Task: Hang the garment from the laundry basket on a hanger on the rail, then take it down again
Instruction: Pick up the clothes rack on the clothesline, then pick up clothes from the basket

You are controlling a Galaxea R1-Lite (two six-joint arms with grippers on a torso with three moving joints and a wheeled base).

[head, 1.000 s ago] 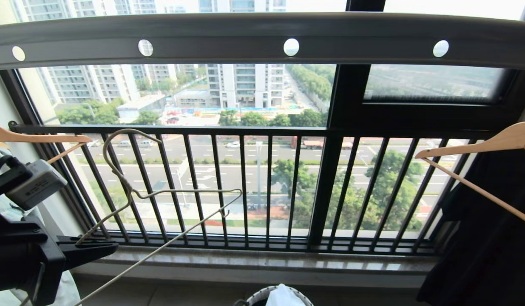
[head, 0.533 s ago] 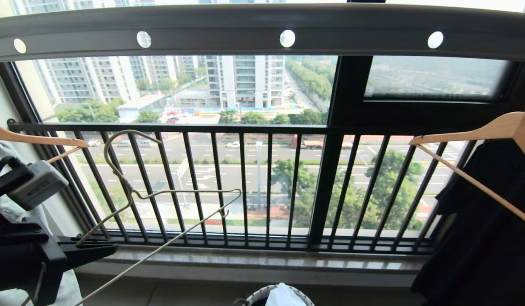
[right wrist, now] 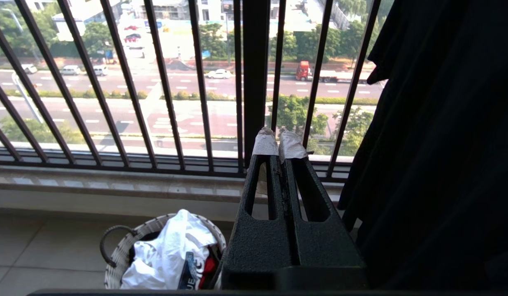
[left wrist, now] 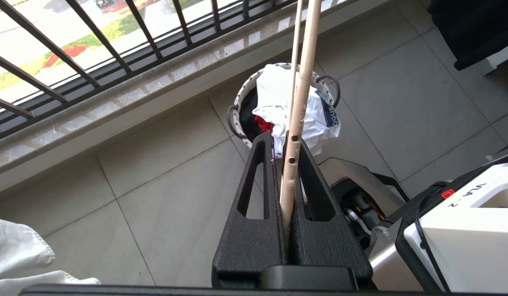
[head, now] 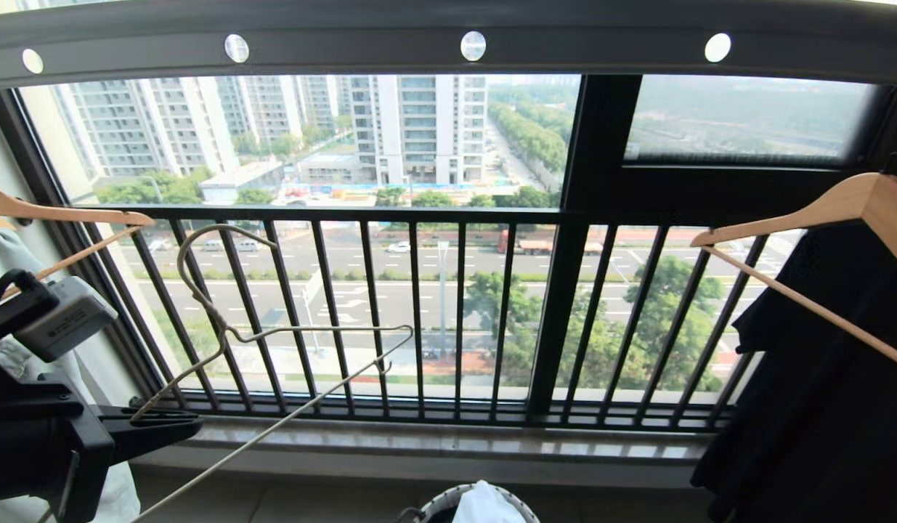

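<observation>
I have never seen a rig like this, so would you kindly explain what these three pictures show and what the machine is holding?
This is a two-armed robot on wheels, standing at a balcony window. One picture looks out from its head; the other two look along each arm from a camera at the wrist. The left gripper has its jaws shut on a thin wire hanger, whose hook points up toward the grey rail overhead. The right gripper is shut and holds nothing. On the tiled floor below stands a small laundry basket with a white T-shirt on top. Wooden hangers with clothes on them hang at both sides.
</observation>
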